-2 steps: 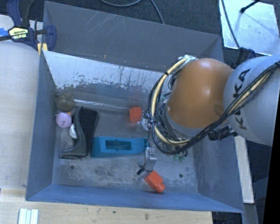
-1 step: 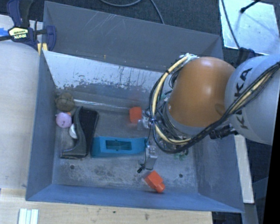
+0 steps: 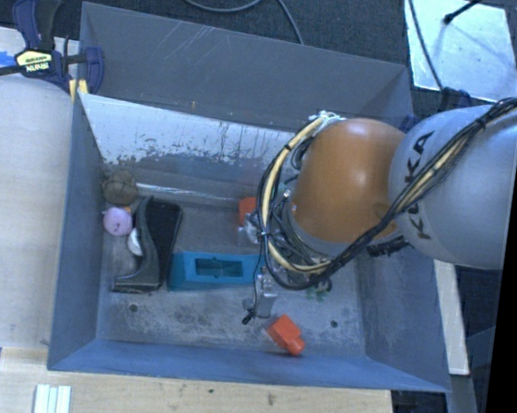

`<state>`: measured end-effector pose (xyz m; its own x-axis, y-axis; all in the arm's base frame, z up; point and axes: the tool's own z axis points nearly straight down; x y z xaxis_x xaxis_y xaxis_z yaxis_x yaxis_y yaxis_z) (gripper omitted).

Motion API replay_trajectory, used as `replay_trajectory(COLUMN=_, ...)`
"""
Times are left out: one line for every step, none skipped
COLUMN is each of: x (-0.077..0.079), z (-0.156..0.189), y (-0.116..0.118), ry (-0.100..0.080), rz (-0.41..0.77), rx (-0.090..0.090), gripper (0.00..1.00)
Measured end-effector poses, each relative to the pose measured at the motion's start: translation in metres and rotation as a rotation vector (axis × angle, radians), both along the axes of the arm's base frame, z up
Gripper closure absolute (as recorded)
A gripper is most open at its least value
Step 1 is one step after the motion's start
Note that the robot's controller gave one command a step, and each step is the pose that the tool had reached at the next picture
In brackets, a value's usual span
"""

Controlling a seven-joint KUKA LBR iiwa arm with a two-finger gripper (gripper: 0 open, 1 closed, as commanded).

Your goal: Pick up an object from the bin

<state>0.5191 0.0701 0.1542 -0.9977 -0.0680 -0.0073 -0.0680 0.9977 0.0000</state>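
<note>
My gripper point(image 3: 259, 301) hangs under the arm's orange cover, low over the bin floor near the front middle. Just right of and below it lies a small orange-red block point(image 3: 285, 335), close to the gripper's tip but apart from it. To the gripper's left lies a blue rectangular tray-like piece point(image 3: 211, 271), its right end almost under the gripper. A small orange thing point(image 3: 246, 209) peeks out behind the arm's cables, near the back of the floor.
A black wedge-shaped object point(image 3: 151, 245) lies on the left with a small white piece point(image 3: 135, 244) on it. Beside it are a pink ball point(image 3: 117, 221) and a grey-brown ball point(image 3: 119, 188). A tiny green bit point(image 3: 320, 294) lies right of the gripper.
</note>
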Motion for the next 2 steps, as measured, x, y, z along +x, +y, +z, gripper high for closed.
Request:
replay_trajectory(x=0.005, z=-0.056, y=0.003, ry=-0.001, rz=-0.025, rx=0.001, gripper=0.0)
replay_trajectory(x=0.016, z=-0.082, y=0.015, ry=-0.008, rz=-0.067, rx=0.002, gripper=1.0)
